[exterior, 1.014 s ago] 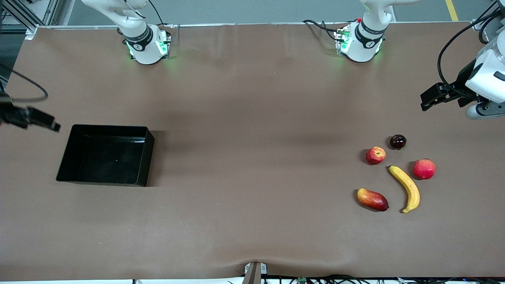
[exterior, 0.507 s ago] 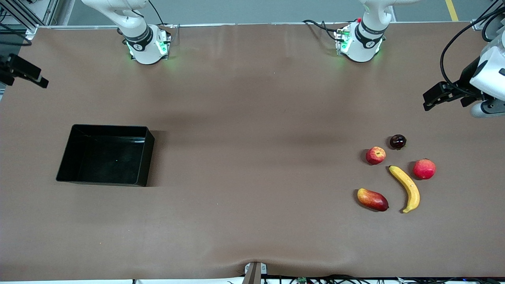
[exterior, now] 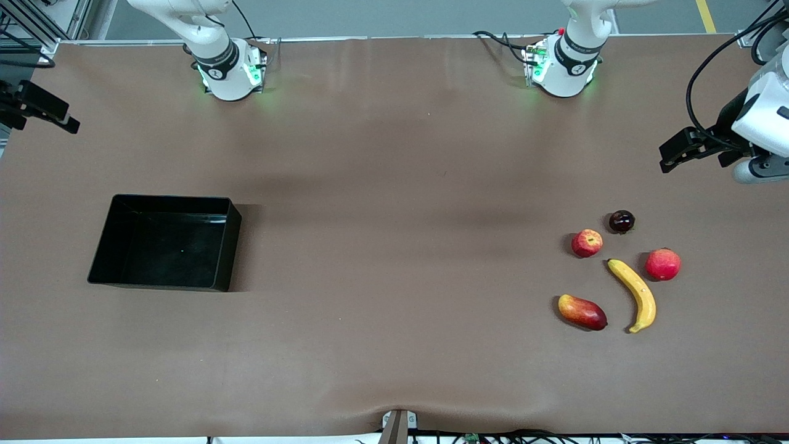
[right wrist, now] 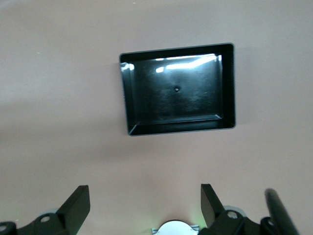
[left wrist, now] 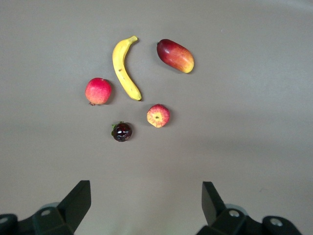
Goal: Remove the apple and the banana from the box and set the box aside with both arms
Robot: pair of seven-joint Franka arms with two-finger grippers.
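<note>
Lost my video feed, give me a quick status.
Left pincer open, up over bare table near the fruit. Right pincer open, high near the box. Box empty; banana and apple untouched on the table. Nothing in the way.

Even overhead light, soft shadows, glare on the black tray (right wrist: 177, 88); frames sharp.

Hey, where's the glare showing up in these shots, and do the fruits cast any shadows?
Right wrist view: bright white glare streaks lie on the glossy floor of the black tray, near one wall. Front view: the tray shows only faint sheen, and its shadow falls on the table toward the left arm's end. Left wrist view: the banana and apple cast only soft, faint shadows.
</note>
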